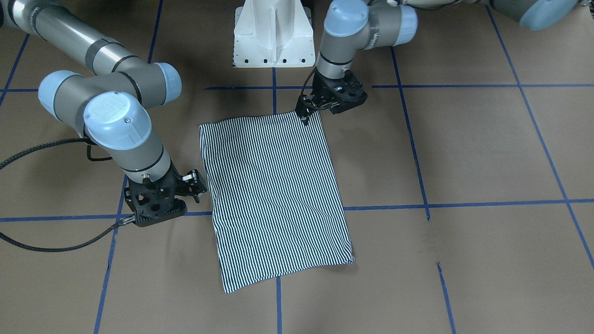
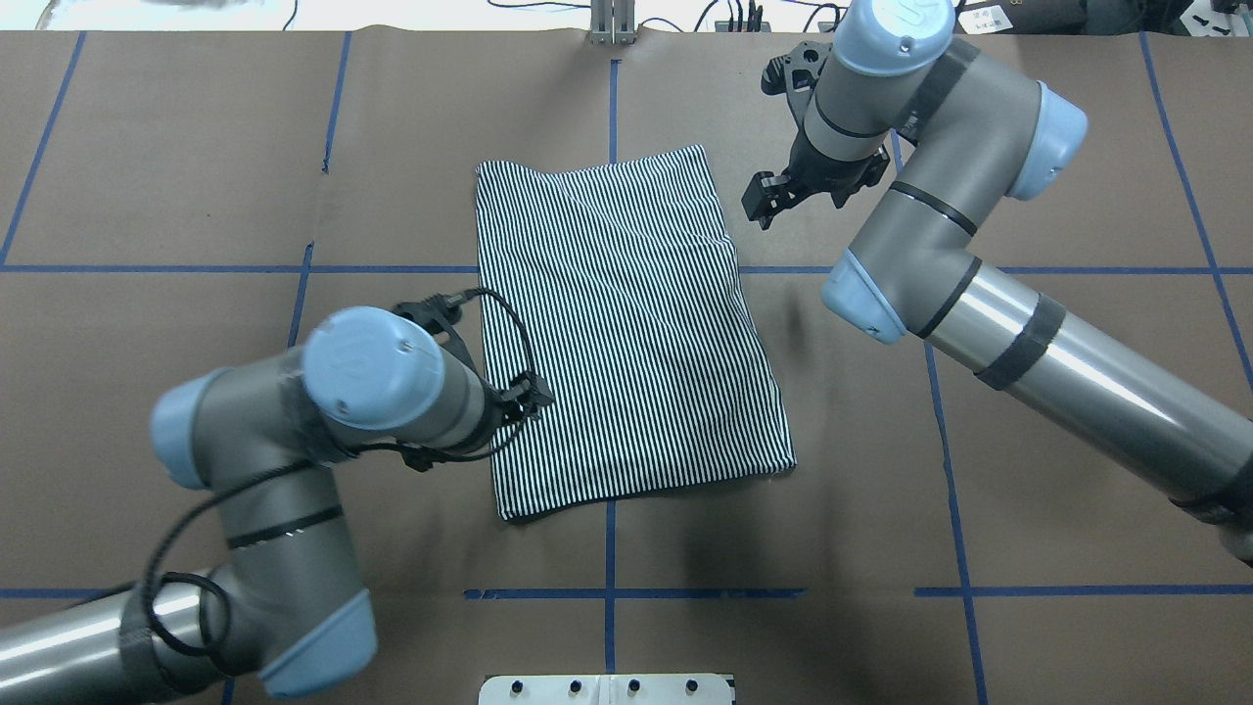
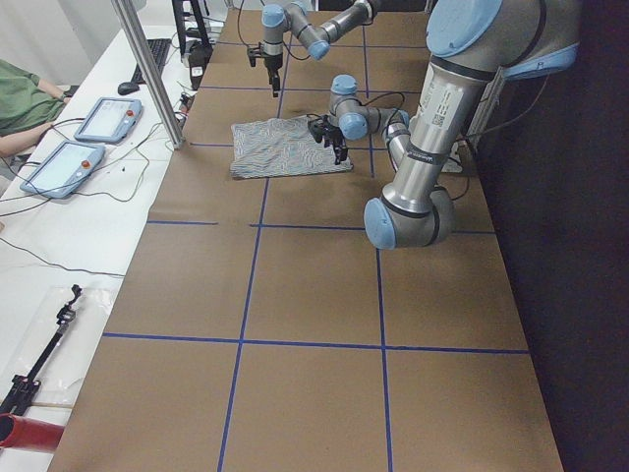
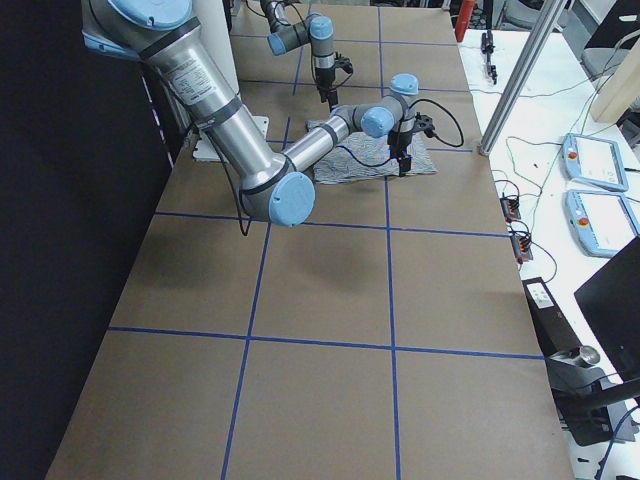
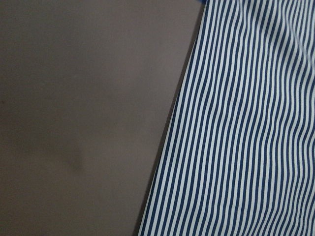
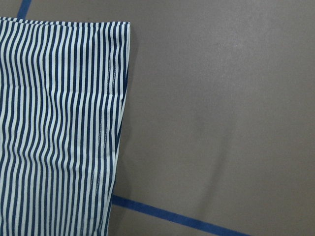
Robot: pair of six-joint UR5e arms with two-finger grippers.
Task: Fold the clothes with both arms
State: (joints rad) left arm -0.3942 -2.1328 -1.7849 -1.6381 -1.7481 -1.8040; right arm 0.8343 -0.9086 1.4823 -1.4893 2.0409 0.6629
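Observation:
The striped polo shirt (image 1: 274, 195) lies flat on the brown table, folded into a rectangle; its collar, placket and logo are hidden. It also shows in the overhead view (image 2: 626, 333). My left gripper (image 1: 305, 119) hangs low over the shirt's corner nearest the robot's left; it is open. It shows in the overhead view (image 2: 529, 397) at the shirt's left edge. My right gripper (image 1: 195, 183) is beside the shirt's opposite long edge, off the cloth, apparently open and empty. The left wrist view (image 5: 246, 123) and the right wrist view (image 6: 59, 123) show shirt edges but no fingers.
The white pedestal base (image 1: 271, 37) stands behind the shirt. Blue tape lines (image 1: 464, 204) cross the brown table. A side bench with tablets (image 3: 103, 118) and a seated person (image 3: 20, 98) lies beyond the far table edge.

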